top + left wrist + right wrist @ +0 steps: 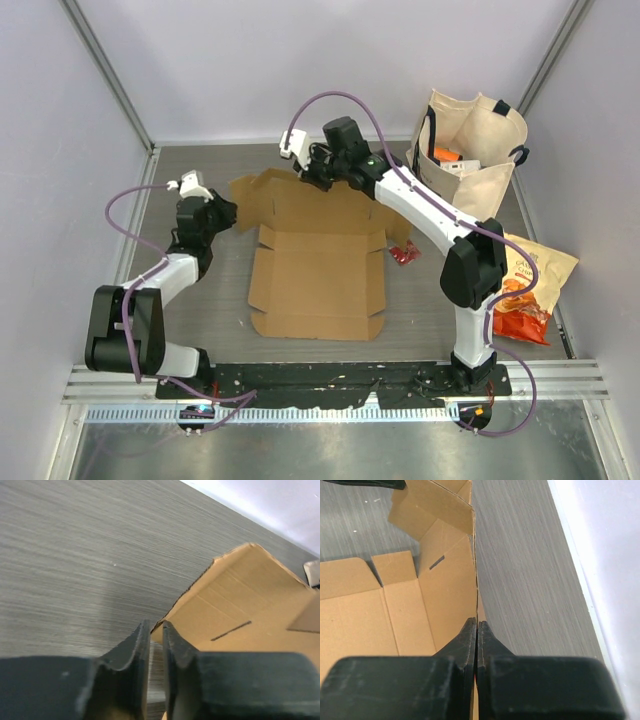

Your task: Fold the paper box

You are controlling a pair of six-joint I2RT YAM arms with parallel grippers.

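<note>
The paper box [318, 275] is a brown die-cut cardboard sheet lying open at the table's middle, with its far panel raised. My left gripper [228, 213] pinches the far panel's left corner. In the left wrist view the cardboard [250, 605] enters the narrow gap of the gripper [156, 625]. My right gripper [315, 178] holds the far panel's top edge. In the right wrist view the gripper [477, 622] is shut on the thin upright edge of the box [405, 610], with a slit and flaps visible beyond.
A cream tote bag [470, 150] stands at the back right. An orange snack bag [525, 285] lies at the right edge. A small red wrapper [404, 253] lies by the box's right side. Enclosure walls ring the table.
</note>
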